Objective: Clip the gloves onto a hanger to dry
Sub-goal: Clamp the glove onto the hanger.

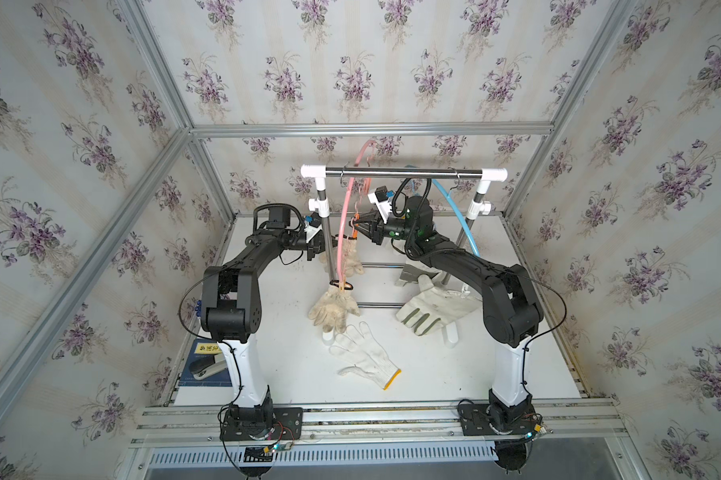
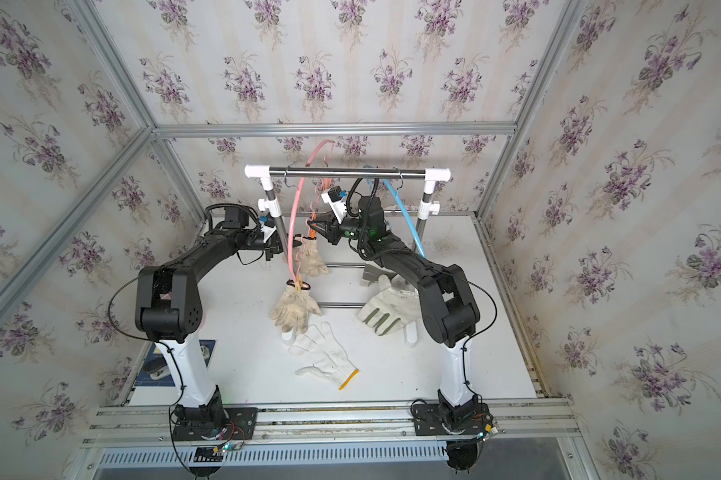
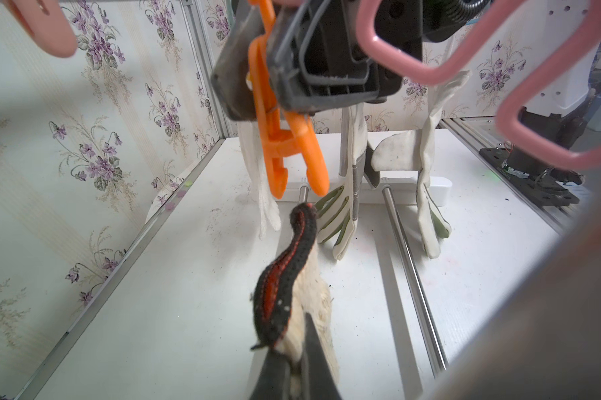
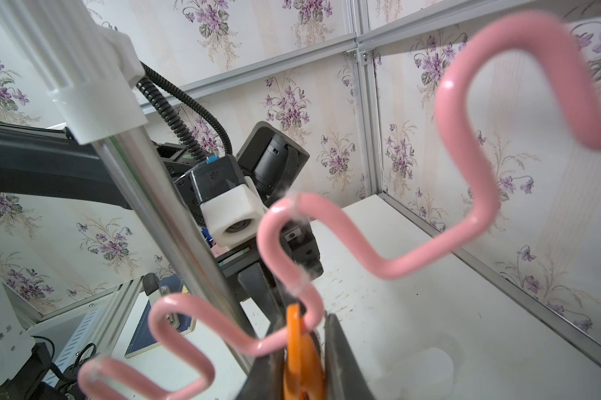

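My left gripper (image 3: pixel 297 367) is shut on a dirty-cream knit glove (image 3: pixel 312 294) near its black-and-red cuff (image 3: pixel 285 270). The cuff tip rises to just under an orange clip (image 3: pixel 281 138). My right gripper (image 4: pixel 302 320) is shut on that orange clip (image 4: pixel 300 346), whose lower jaws gape. The clip hangs on the wavy pink hanger (image 1: pixel 344 224). In both top views the grippers, left (image 1: pixel 321 249) and right (image 1: pixel 360 226), meet beside the hanger. A second dirty glove (image 1: pixel 333 307) hangs clipped at the hanger's lower end. A white knit glove (image 1: pixel 365 353) lies on the table, and a canvas glove (image 1: pixel 433 309) hangs from the blue hanger.
The hanger hangs from a steel rail (image 1: pixel 404 171) on a white-jointed rack, next to a blue hanger (image 1: pixel 458 216). Another canvas glove (image 1: pixel 417 272) hangs half under my right arm. The rack's base rods (image 3: pixel 409 270) cross the table. A blue book with a stapler (image 1: pixel 207 365) sits front left.
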Tool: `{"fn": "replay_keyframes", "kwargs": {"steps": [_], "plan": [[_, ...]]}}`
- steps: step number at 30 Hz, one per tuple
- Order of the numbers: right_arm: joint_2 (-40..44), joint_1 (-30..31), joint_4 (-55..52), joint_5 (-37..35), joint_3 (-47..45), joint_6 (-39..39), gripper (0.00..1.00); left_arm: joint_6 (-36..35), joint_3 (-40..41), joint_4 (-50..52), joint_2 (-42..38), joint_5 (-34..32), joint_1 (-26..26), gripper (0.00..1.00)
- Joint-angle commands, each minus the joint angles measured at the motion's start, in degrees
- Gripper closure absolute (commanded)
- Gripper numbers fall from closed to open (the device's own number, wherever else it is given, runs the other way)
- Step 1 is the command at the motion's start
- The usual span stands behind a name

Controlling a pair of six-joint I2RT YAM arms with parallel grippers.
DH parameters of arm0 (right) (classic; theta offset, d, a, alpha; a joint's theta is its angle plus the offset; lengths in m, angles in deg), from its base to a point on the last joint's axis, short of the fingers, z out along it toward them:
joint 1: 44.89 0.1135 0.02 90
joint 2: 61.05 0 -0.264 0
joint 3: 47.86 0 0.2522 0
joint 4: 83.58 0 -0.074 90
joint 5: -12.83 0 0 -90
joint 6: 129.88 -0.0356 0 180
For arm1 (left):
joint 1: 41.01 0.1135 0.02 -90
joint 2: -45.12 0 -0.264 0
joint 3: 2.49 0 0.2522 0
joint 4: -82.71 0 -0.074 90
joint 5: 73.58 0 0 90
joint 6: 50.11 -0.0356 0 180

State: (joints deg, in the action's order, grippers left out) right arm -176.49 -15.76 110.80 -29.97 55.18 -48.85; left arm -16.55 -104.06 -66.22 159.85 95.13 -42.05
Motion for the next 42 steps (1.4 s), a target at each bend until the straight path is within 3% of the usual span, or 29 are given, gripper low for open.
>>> {"fn": "replay_keyframes", "kwargs": {"steps": [1,14,42], "plan": [[-0.23,-0.12,1.87,-0.16,0.53,-1.14,0.89,3.01,-0.69,-2.62,0.20,0.52,-0.28,1.00],[-0.75,-0.12,2.89,0.00,0.90,-1.93,0.95,7.29,-0.96,-6.05,-0.30,0.61,-0.98,1.00],[-1.37,-0.12,2.93,0.25,0.81,-1.66,0.96,2.84,-4.74,1.09,-1.16,2.58,-1.53,1.00]]}}
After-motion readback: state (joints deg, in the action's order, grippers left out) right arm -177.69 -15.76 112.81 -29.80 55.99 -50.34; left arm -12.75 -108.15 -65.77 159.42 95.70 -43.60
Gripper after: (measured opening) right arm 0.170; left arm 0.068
